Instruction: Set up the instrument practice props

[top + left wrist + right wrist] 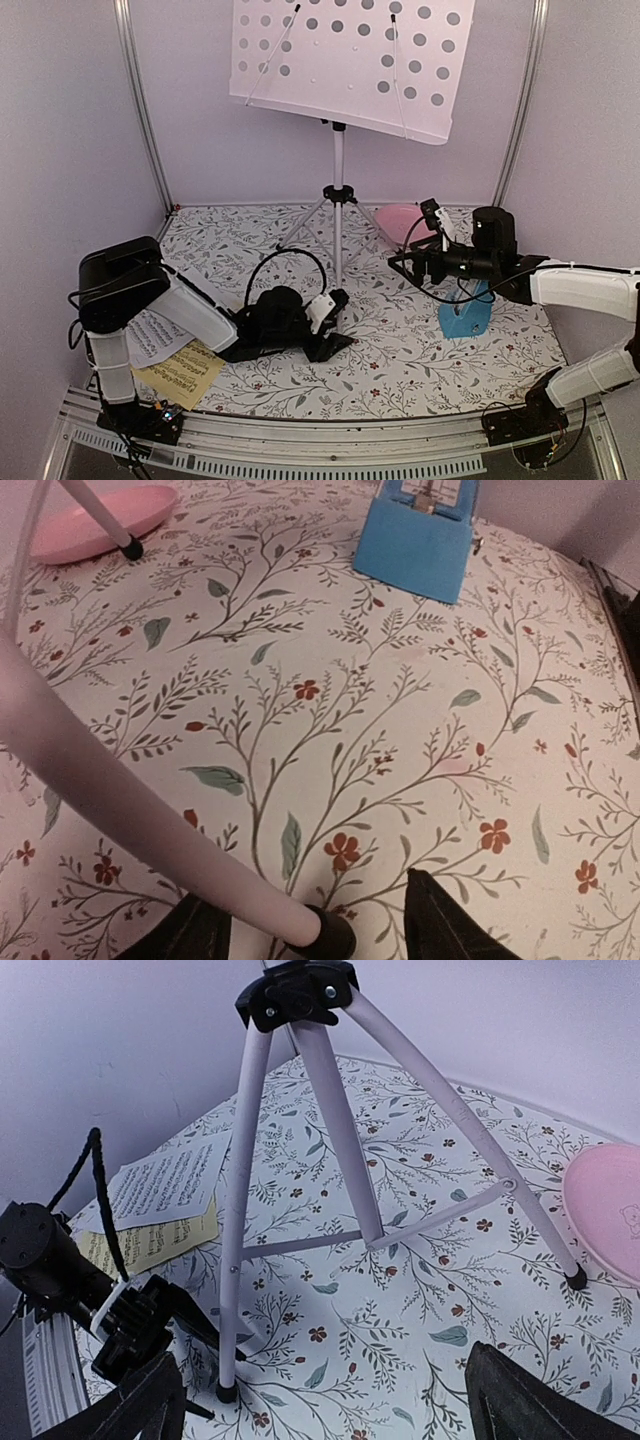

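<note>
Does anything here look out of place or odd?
The white sheet and yellow sheet lie flat at the near left, partly under the left arm, while the stand's desk is bare. The pink plate at the back seems unrelated to music.

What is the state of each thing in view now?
music stand, upright, desk bare.
white sheet, flat on table.
yellow sheet, flat on table.
metronome, upright.
pink plate, on table.
left hand, open around a foot of the music stand.
right hand, open, empty.
</note>
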`<state>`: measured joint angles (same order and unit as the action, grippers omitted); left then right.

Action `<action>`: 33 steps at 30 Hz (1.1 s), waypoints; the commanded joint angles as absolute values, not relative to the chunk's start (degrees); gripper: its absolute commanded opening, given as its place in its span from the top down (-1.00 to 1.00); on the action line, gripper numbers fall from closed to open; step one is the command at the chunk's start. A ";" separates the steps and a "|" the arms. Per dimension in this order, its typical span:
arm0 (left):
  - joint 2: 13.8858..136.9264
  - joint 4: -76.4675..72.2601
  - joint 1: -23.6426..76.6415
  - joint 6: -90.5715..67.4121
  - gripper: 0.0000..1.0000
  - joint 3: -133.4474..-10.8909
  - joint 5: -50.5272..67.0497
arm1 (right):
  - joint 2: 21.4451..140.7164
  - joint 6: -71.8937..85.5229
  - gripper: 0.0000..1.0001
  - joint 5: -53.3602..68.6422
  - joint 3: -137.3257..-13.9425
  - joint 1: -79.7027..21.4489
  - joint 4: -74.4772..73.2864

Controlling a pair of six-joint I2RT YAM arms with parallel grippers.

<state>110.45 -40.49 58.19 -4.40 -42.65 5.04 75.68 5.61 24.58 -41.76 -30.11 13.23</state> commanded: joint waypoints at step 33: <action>68.53 -1.00 39.49 -39.82 -0.80 -29.04 -17.47 | 70.57 20.70 -0.93 22.93 -41.28 -36.71 18.81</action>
<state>71.48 -11.29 44.93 -31.07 -30.37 -11.25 69.14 18.98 23.07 -39.07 -34.11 17.23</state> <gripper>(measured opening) 0.858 0.969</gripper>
